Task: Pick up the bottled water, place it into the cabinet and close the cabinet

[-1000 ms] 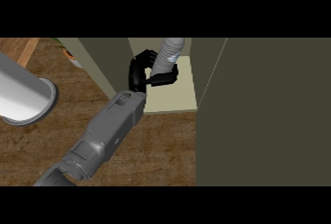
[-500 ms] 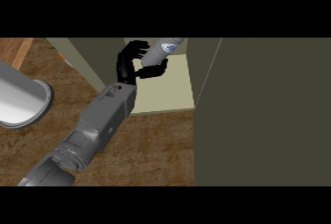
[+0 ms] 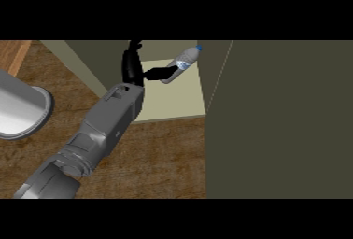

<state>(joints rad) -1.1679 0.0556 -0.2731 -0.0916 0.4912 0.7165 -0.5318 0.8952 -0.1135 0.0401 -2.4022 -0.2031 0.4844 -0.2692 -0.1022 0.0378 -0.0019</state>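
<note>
- I see only one hand [image 3: 134,63] in the head view; its forearm rises from the lower left edge, so I take it for the left hand, and the right hand does not show.
- The fingers [image 3: 130,56] stand rather straight and the thumb reaches sideways toward the bottled water [image 3: 181,63]. It seems to touch the bottle's lower body, but I cannot tell if it really pinches it or is already released.
- The bottled water is inside the cabinet [image 3: 176,100], tilted, its blue cap toward the back and close beside the cabinet's right inner side wall.
- I cannot tell if its base rests on the pale shelf floor of the cabinet or is a little above it.
- I judge the bottle is light and stiff enough, but its smooth round wall can slip and roll; the best hold is around the middle of the body, not at the narrow neck.
- A grey cylinder [image 3: 17,109] stands on the tabletop [image 3: 158,158], well left of the cabinet.
- The door is not yet closed; this step remains.
</note>
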